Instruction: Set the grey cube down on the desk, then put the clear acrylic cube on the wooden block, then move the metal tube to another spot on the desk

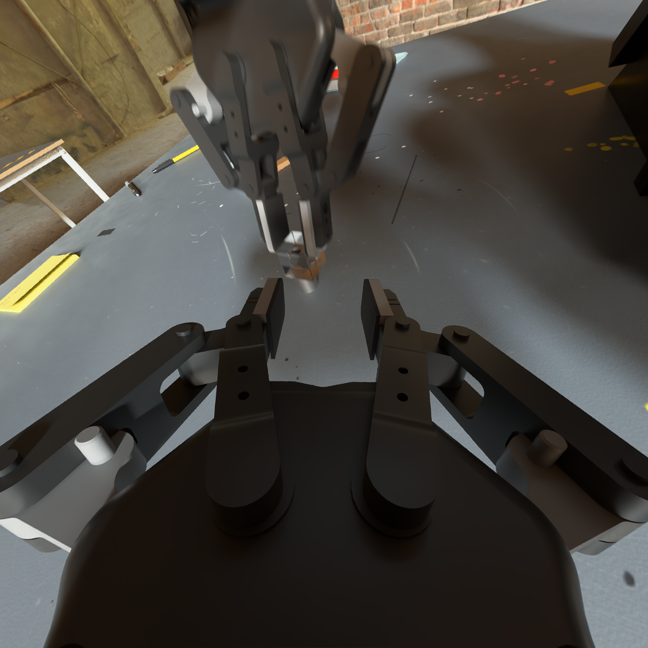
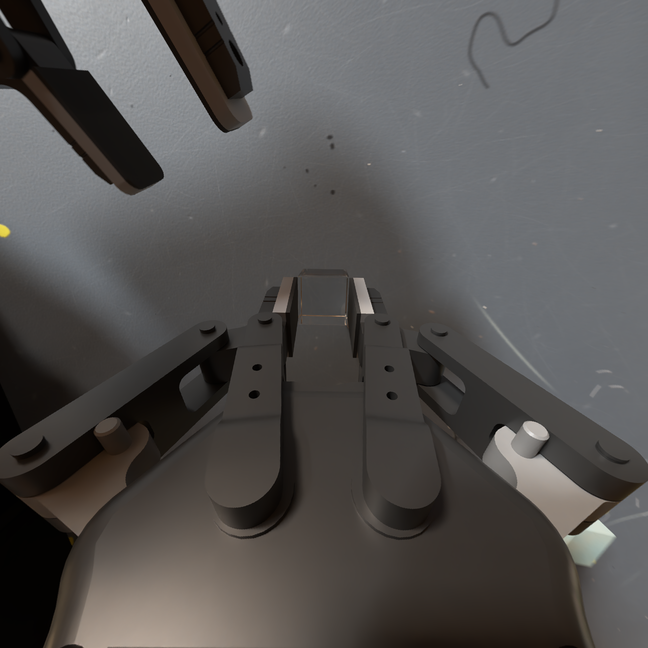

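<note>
My right gripper (image 2: 323, 298) is shut on the clear acrylic cube (image 2: 323, 296) and holds it above the grey desk (image 2: 456, 175). In the left wrist view this gripper (image 1: 298, 259) hangs down from above with the cube (image 1: 298, 254) at its tips; brown shows through the cube. My left gripper (image 1: 323, 308) is open and empty, just in front of and below the cube. Its fingers (image 2: 140, 157) show at the upper left of the right wrist view. A tan wooden block (image 1: 283, 163) is mostly hidden behind the right gripper. A pale cube (image 2: 592, 550) lies on the desk beside my right wrist. A small metal cylinder (image 1: 133, 188) lies near the desk's left edge.
A black-and-yellow pen (image 1: 175, 159) and a yellow pad (image 1: 38, 284) lie along the desk's left edge (image 1: 87, 224). A black box (image 1: 631, 87) stands at the far right. A white-legged table (image 1: 52, 164) stands beyond the desk. A dark scribble (image 2: 508, 38) marks the desk.
</note>
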{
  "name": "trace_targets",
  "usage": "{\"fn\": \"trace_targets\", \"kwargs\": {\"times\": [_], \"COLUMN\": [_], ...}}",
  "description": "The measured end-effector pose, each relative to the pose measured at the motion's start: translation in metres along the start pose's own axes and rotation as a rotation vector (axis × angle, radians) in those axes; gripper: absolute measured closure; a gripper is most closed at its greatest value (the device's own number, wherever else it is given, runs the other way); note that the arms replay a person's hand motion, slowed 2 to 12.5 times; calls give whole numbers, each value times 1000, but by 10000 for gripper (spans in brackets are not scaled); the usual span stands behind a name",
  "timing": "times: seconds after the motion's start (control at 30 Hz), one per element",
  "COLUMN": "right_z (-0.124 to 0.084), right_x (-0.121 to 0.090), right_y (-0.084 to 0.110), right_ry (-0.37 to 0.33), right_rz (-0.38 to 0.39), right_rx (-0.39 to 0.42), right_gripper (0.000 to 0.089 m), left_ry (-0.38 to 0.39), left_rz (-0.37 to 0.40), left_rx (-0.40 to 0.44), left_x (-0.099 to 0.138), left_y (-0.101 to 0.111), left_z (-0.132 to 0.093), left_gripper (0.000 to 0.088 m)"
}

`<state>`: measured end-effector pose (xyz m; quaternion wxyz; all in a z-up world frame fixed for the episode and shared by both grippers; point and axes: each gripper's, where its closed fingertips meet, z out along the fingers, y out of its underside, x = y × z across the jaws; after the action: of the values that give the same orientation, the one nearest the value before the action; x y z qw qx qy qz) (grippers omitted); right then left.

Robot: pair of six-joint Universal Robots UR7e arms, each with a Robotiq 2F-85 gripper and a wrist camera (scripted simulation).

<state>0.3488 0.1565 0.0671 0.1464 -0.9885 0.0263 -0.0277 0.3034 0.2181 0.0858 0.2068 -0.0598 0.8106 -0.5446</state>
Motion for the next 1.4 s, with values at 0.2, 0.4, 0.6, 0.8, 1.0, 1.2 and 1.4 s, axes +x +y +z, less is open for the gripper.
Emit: {"fn": "trace_targets", "kwargs": {"times": [0.2, 0.4, 0.6, 0.8, 1.0, 1.2, 1.4], "right_z": [-50, -94, -120, -127, -121, -104, -85], "right_x": [24, 58, 90, 121, 145, 161, 174], "right_y": [12, 45, 93, 147, 198, 234, 256], "right_ry": [86, 191, 232, 258, 274, 273, 263], "right_rz": [11, 45, 112, 220, 315, 371, 401], "right_rx": [17, -35, -115, -185, -247, -261, -262], "right_gripper": [638, 638, 638, 638, 639, 639, 639], "left_ry": [6, 15, 19, 23, 24, 21, 28], "left_rz": [-6, -13, -13, -14, -19, -27, -34], "left_rx": [3, 2, -11, -15, -21, -25, -30], "left_x": [1, 2, 4, 4, 4, 3, 3], "left_y": [0, 0, 3, 4, 5, 7, 9], "left_z": [0, 1, 3, 5, 6, 7, 8], "left_gripper": [483, 486, 487, 489, 492, 493, 493]}}
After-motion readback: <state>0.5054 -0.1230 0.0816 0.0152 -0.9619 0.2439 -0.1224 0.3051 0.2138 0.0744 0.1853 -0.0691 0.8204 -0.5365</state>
